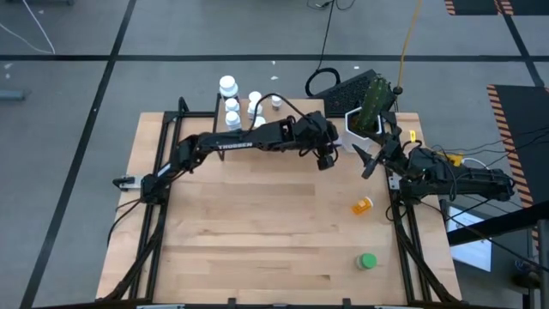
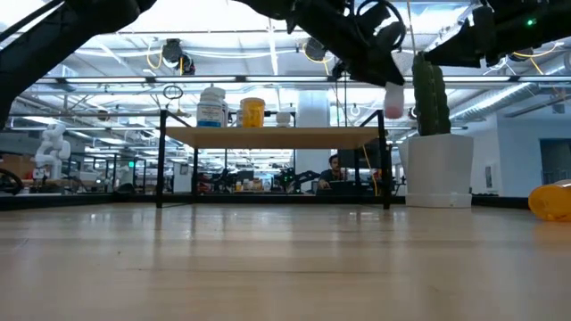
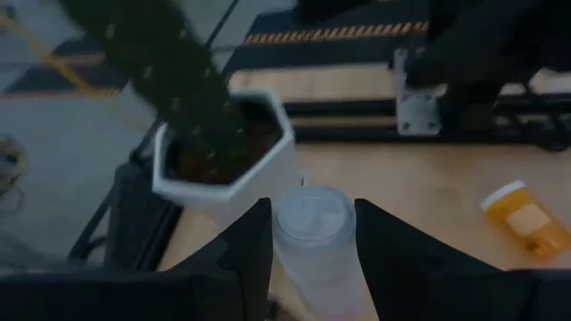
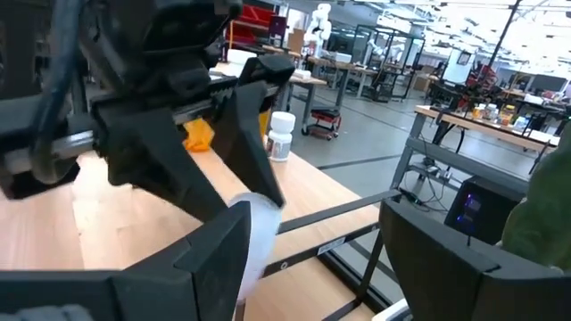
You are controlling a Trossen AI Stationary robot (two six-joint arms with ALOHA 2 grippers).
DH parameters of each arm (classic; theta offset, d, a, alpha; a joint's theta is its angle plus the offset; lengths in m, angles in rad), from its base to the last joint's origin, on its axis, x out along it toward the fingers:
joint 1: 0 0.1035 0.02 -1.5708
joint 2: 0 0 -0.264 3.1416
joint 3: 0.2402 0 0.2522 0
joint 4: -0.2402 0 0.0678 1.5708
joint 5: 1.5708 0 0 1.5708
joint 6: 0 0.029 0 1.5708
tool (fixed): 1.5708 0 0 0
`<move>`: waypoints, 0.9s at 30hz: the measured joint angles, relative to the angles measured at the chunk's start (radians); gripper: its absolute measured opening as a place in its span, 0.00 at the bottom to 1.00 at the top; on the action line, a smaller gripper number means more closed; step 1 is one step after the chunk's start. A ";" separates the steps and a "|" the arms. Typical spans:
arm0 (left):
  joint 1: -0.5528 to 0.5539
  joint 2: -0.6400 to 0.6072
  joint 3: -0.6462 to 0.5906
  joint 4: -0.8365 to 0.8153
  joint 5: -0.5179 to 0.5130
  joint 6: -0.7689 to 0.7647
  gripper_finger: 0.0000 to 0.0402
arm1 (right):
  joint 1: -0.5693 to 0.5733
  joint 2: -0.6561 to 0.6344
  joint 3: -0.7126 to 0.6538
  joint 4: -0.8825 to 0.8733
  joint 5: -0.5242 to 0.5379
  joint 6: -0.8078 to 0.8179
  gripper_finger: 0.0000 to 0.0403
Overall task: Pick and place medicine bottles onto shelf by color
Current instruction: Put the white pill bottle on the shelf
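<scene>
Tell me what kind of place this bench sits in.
Most likely a robotics lab or workshop: a white humanoid robot stands in the background, workbenches carry equipment, and hazard-striped tape marks the floor.

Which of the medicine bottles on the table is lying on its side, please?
The orange bottle near the right gripper lies on its side; the green bottle stands upright.

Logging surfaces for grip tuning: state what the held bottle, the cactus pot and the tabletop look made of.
White bottle between the left gripper fingers: probably plastic, frosted translucent body, matte cap.
Hexagonal pot: smooth white, ceramic or plastic; cannot tell which.
Tabletop: light wood with visible plank seams and grain, low sheen.
</scene>
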 joint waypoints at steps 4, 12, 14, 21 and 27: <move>0.008 -0.015 0.000 -0.038 -0.022 -0.041 0.36 | 0.000 -0.006 0.000 -0.015 0.000 0.000 0.60; 0.012 -0.052 0.000 -0.101 -0.125 -0.045 0.37 | 0.000 -0.006 0.000 -0.020 0.001 0.000 0.60; 0.013 -0.058 -0.001 -0.129 -0.162 -0.052 0.37 | 0.000 -0.006 0.000 -0.027 0.000 0.001 0.60; 0.034 -0.083 -0.002 -0.224 -0.241 -0.131 0.37 | 0.000 -0.006 0.000 -0.046 0.000 0.015 0.60; 0.041 -0.160 -0.112 -0.200 -0.338 -0.160 0.37 | 0.000 -0.006 0.000 -0.068 0.000 0.027 0.60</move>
